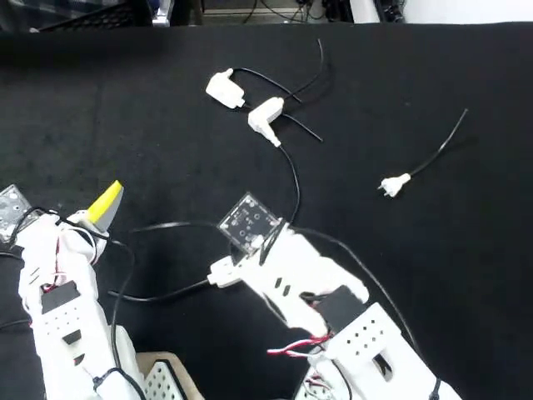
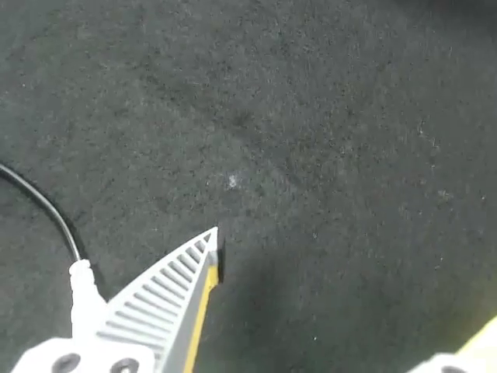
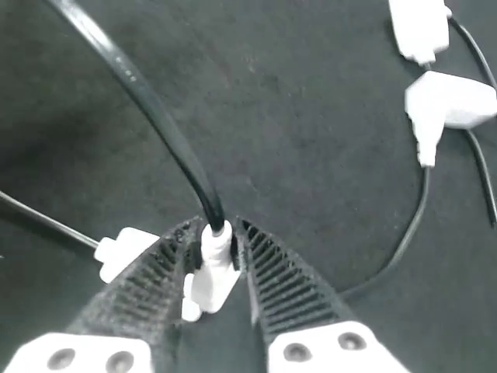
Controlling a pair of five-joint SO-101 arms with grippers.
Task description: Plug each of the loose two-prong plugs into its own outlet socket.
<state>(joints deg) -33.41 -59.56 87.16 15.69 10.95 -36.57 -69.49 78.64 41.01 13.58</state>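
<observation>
nearest, right gripper (image 3: 221,256): jaws clamped on a white two-prong plug (image 3: 210,268), its black cable (image 3: 155,132) rising between the fingers. second white connector (image 3: 124,250) just beside one finger, on the black cloth (image 1: 433,267); the high view adds its lead running toward the left arm, while the tag plate (image 1: 250,221) covers the clamped plug there. left gripper (image 1: 100,207): jaws apart, nothing between, over bare cloth. farther: nearer socket piece (image 1: 266,117) and farther socket piece (image 1: 225,87), just beside each other, leads crossing. well apart: loose plug (image 1: 394,185), short lead.
</observation>
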